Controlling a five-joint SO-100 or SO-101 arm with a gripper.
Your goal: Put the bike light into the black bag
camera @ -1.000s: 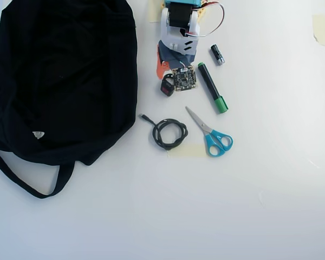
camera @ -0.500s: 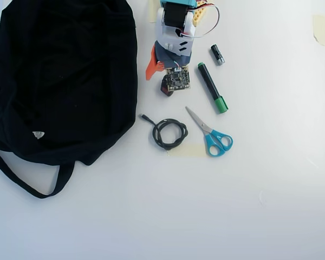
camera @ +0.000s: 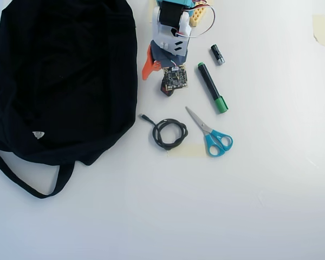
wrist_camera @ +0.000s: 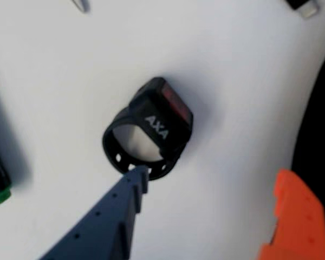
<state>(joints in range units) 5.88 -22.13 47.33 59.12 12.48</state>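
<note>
Overhead view: black bag lies left of scissors.

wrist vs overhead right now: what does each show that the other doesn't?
Wrist only: the whole bike light, red lens, AXA lettering, loop strap, lying on the table between the open gripper fingers, dark finger tip at the strap.

Overhead only: the black bag's strap and white label, the cable's coil, the scissors' handles, small battery. The arm partly hides the light here.

Both: white table, the green-capped marker, the orange finger.
</note>
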